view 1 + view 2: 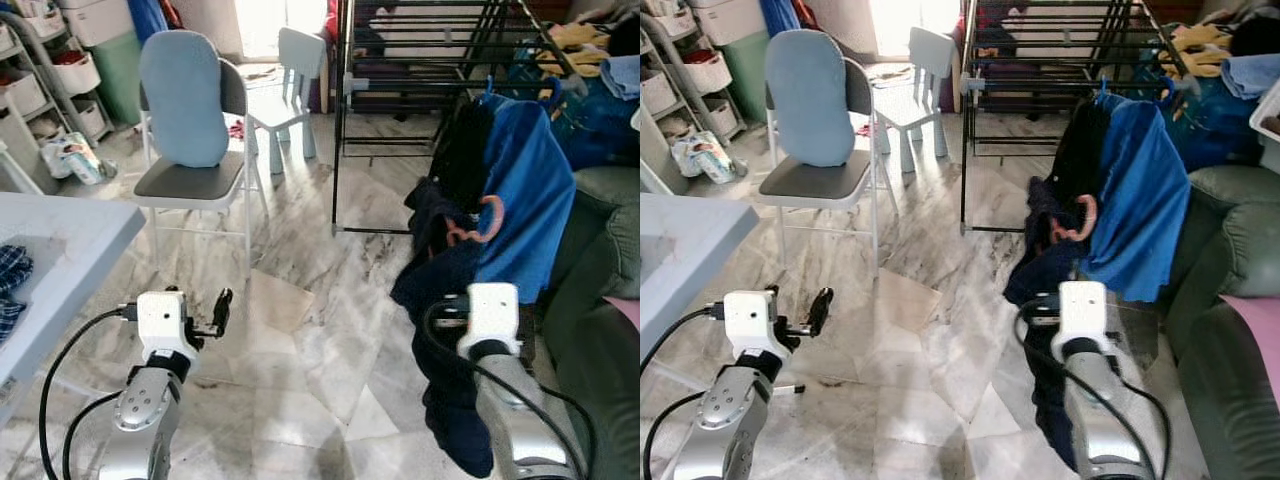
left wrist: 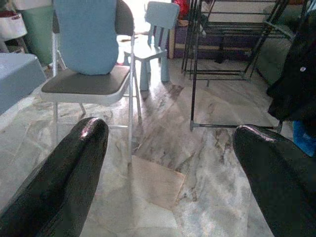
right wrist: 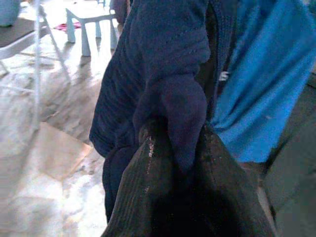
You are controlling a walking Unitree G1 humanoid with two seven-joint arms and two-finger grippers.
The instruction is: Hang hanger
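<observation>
Right gripper point(image 3: 170, 148): fingers closed on a fold of the navy garment point(image 3: 158, 74), which drapes down past the wrist toward the floor. The pink hanger point(image 1: 478, 226) sits above the gripper, caught among the navy cloth and a blue garment point(image 1: 525, 190); whether the navy garment is threaded on it cannot be told. Judgement: the cloth is pinched so that garment and hanger travel together to the rack point(image 1: 440, 60), which stands just behind, its bars mostly bare.

Left gripper point(image 2: 170, 163): fingers spread wide, holding nothing, raised over the marble floor point(image 1: 300, 330) and pointed at a folding chair point(image 1: 195, 180) with a blue cushion point(image 1: 183, 95). Judgement: held ready to assist.

Containers: white bins point(image 1: 80, 70) on shelving at far left; contents too small to identify.
</observation>
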